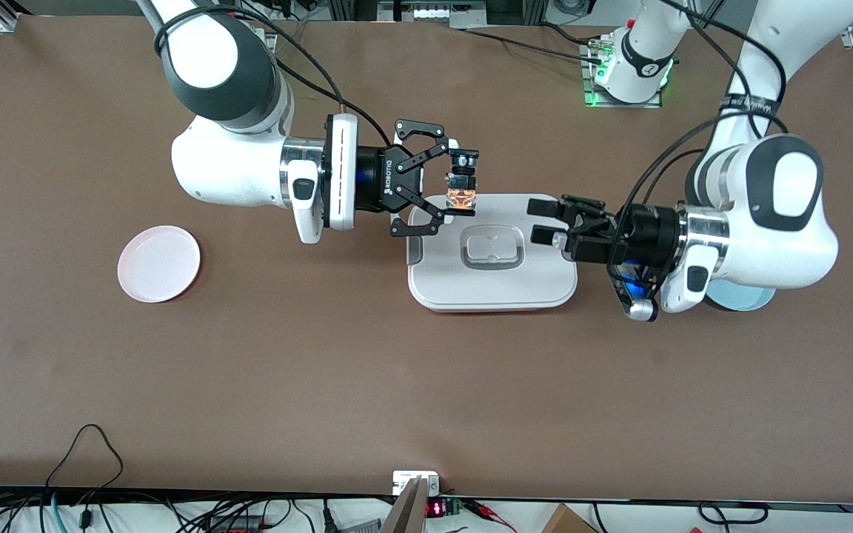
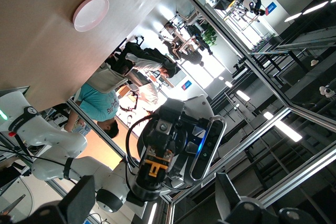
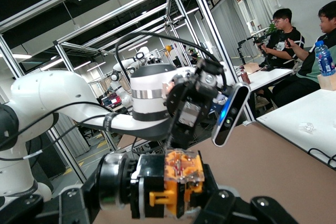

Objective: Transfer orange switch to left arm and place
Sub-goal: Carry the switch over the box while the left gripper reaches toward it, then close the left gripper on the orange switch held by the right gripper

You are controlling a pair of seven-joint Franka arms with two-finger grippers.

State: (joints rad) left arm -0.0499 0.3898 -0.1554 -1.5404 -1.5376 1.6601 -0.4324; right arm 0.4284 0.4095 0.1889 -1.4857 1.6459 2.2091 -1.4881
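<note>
The orange switch, a small black cylinder with an orange block, hangs in the air over the edge of the white box that faces the robots' bases. My right gripper is shut on it, holding it end to end. In the right wrist view the switch fills the space between the fingers. My left gripper is open over the box's end toward the left arm, pointing at the switch with a gap between them. The left wrist view shows the switch straight ahead, between the spread fingers.
A pink plate lies toward the right arm's end of the table. A blue plate is mostly hidden under the left arm's wrist. The box has a recessed handle in its lid.
</note>
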